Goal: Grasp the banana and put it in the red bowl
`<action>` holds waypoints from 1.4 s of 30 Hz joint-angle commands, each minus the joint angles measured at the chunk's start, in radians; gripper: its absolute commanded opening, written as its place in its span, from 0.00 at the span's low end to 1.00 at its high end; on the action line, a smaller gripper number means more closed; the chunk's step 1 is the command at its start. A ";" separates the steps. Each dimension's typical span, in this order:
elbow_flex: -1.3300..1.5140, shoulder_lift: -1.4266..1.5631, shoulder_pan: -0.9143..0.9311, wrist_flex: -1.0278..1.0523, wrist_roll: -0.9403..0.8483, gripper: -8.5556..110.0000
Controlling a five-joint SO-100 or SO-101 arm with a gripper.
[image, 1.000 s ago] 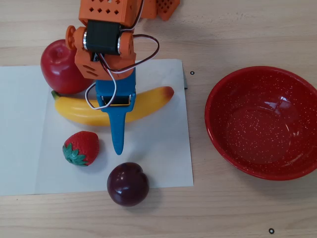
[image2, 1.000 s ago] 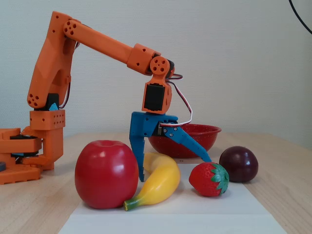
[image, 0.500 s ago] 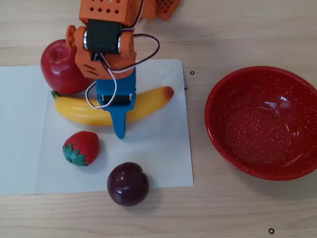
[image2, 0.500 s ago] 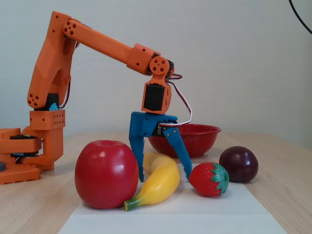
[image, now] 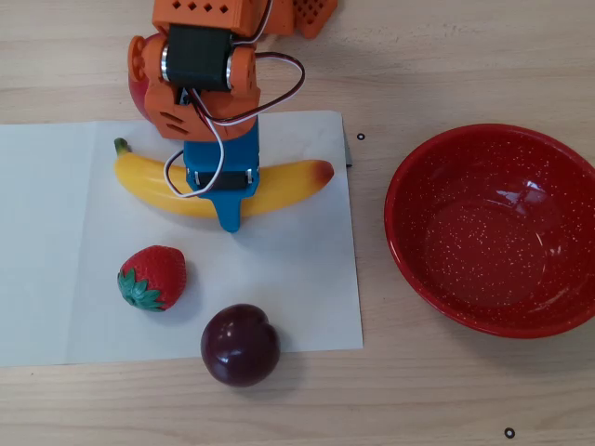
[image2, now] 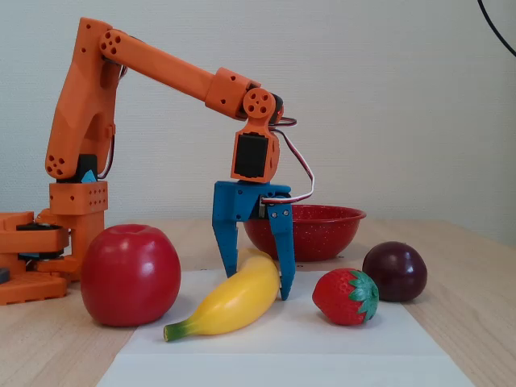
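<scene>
The banana (image: pixel 288 177) lies across the white paper, long and yellow with an orange-red tip to the right in the overhead view. My blue gripper (image: pixel 226 206) is shut on its middle, one finger on each side. In the fixed view the gripper (image2: pixel 258 284) straddles the banana (image2: pixel 226 302), which slopes down to its green stem end near the paper. The red bowl (image: pixel 493 232) stands empty at the right of the overhead view. It sits behind the gripper in the fixed view, where the red bowl (image2: pixel 322 230) is partly hidden.
A red apple (image2: pixel 129 274) stands left of the banana and is mostly hidden under the arm in the overhead view (image: pixel 138 85). A strawberry (image: pixel 153 276) and a dark plum (image: pixel 240 344) lie on the paper's (image: pixel 46 279) near side. The orange arm base (image2: pixel 48 242) stands at the left.
The jaws went from wide open to shut on the banana. The banana shifted toward the arm's base and tilted. The apple moved away from it, leftward in the fixed view.
</scene>
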 commanded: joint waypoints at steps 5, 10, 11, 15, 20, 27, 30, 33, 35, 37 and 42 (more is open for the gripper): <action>-0.118 0.152 0.015 0.129 -0.043 0.08; -0.270 0.153 0.023 0.224 -0.075 0.08; -0.298 0.153 0.025 0.236 -0.078 0.08; -0.399 0.155 0.029 0.282 -0.084 0.08; -0.543 0.158 0.038 0.380 -0.087 0.08; -0.769 0.167 0.086 0.580 -0.103 0.08; -0.830 0.183 0.115 0.632 -0.112 0.08; -0.871 0.201 0.158 0.663 -0.132 0.08; -0.893 0.212 0.193 0.670 -0.144 0.08; -0.916 0.221 0.235 0.673 -0.156 0.08; -0.968 0.235 0.362 0.675 -0.196 0.08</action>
